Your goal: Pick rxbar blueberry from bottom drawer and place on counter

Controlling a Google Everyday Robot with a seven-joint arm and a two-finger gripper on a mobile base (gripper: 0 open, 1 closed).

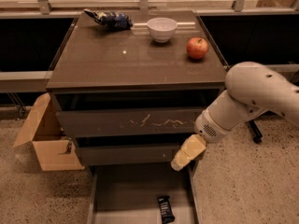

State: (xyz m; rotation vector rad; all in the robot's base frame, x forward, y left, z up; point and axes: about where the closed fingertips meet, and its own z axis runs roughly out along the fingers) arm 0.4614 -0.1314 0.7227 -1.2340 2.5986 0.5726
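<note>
While the bottom drawer (126, 195) stands pulled out at the foot of the cabinet (65, 90), the rxbar (165, 209) lies flat on its plain grey-brown bottom, nearer the right wall than the left and close to the lower edge of the view, its dark wrapper running roughly front to back. The gripper (179, 162) hangs above the drawer's right rear part, in front of the right end of the middle drawer (121, 155), pointing down and to the left. It is well clear of the rxbar and nothing shows in its grasp; whether it is spread or pressed together cannot be told. The white arm (252, 94) reaches in from the right, its thick joint just off the counter's right front corner. On the counter (135, 62) stand 3 things, well apart: a blue bag (108, 18) at the back left, a white bowl (162, 29) at the back middle and a red apple (197, 48) near the right edge. The top drawer (93, 123) bears pale scratches on its front. An open cardboard box (46, 139) sits on the speckled floor (243, 190) to the left of the cabinet
</note>
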